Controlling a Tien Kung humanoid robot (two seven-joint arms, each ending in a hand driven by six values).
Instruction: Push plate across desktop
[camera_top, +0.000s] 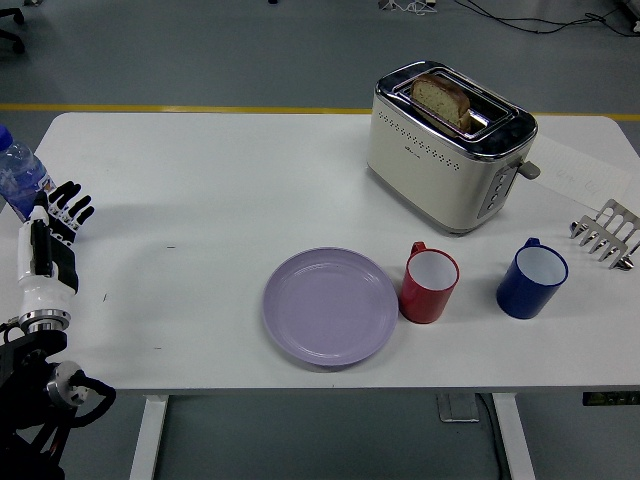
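Observation:
A lilac plate (331, 305) lies flat near the table's front edge, just left of a red mug (429, 284) and close to touching it. My left hand (52, 228) is at the table's far left edge, well away from the plate, with its fingers straight and holding nothing. The right arm is out of view.
A cream toaster (447, 146) with a bread slice stands at the back right. A blue mug (532, 278) is right of the red one. A metal toast rack (606, 233) sits at the right edge. A water bottle (18, 178) stands just behind my left hand.

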